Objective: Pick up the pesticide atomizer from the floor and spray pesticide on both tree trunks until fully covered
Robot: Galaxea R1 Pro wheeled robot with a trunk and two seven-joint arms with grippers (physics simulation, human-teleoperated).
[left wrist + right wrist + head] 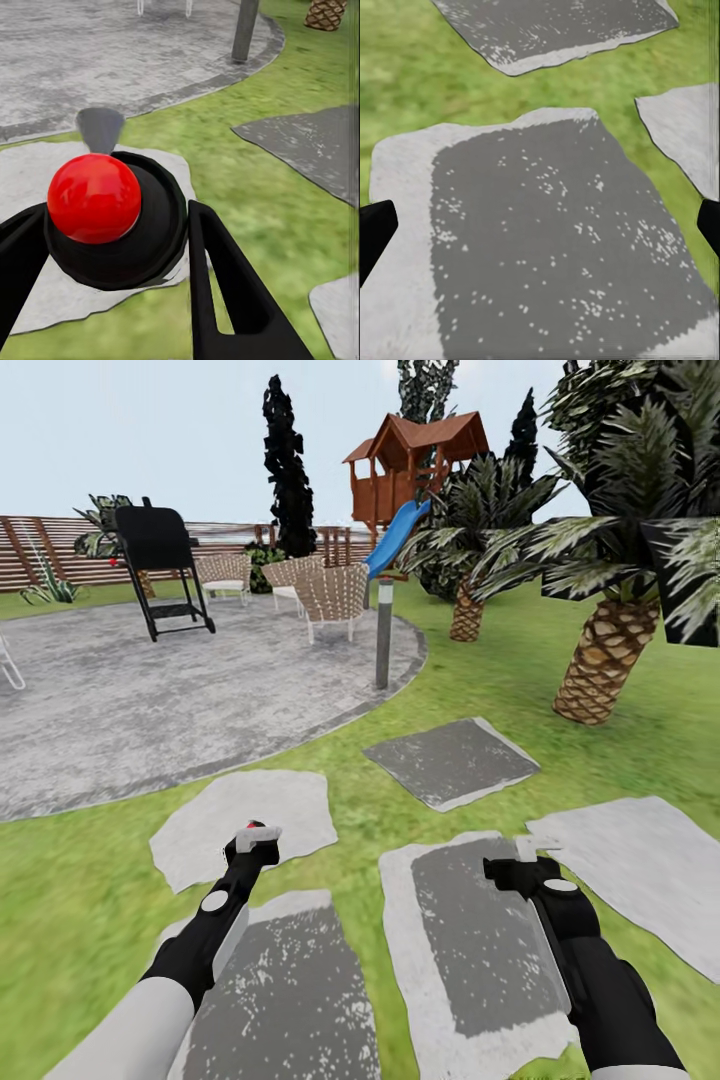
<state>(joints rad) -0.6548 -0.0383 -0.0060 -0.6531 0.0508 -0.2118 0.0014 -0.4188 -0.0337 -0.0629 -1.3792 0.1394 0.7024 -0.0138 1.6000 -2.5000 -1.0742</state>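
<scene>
Left gripper [112, 247] clenched around atomizer [112, 217], nozzle pointing forward toward patio [120, 700]. Right gripper [540, 225] released, above a paving slab [555, 247]. No thick trunks ahead, only palms [600, 660].

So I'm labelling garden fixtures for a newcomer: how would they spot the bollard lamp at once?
Start at the round grey paved patio in the head view and follow its curved edge to where it meets the lawn. The bollard lamp stands there, just in front of the wicker chairs. It is a slim, upright grey post, unlike the scaly-trunked palms nearby.
</scene>
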